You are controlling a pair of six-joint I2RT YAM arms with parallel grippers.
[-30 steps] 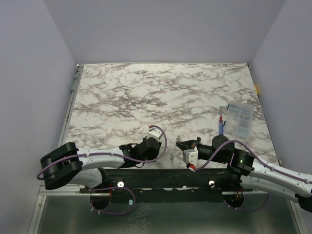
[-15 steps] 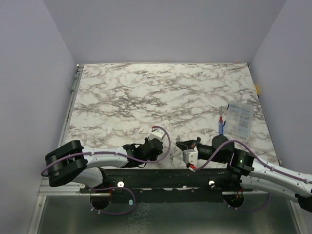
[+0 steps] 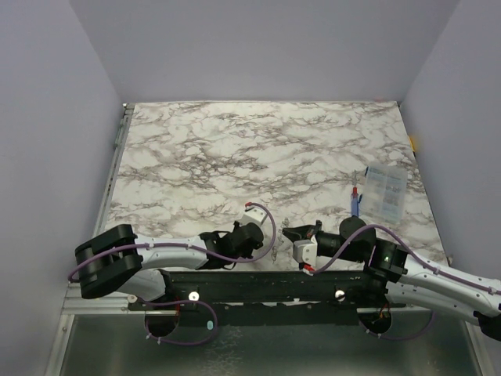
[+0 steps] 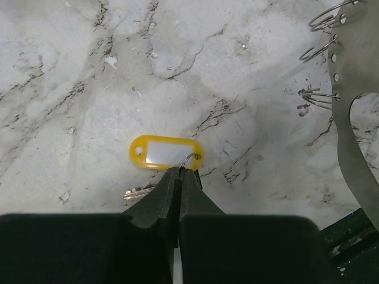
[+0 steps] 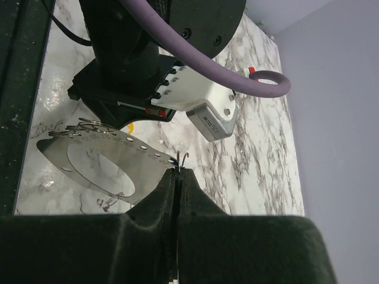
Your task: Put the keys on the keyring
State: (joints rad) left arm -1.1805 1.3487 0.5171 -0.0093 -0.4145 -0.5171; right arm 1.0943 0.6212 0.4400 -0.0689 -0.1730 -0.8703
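**Progress report: early going, nothing readable**

I judge the job barely started. My left fingers [image 4: 169,192] are pressed together on the thin silvery wire keyring [image 4: 189,158]. It hangs off one end of a yellow oval plastic tag [image 4: 167,152] lying flat on the marbled white table [image 4: 89,71]. One small silvery flat metal key [image 4: 136,193] pokes out from under those fingers, just beside the tag. Whether it sits on the wire I cannot tell, because the fingers hide the join. I see no brass-coloured key anywhere.

My right fingers [image 5: 160,201] are clamped on the rim of a large grey long metal plate [image 5: 100,157] with a cut-out middle, near the tag. By my reckoning, what is left is to open the ring and thread each key.

As for writing, the tag's white window is blank. The clear plastic box [image 3: 385,192] and the blue-and-red pen-like stick [image 3: 356,202], far off at the table's right side, show nothing I can read.
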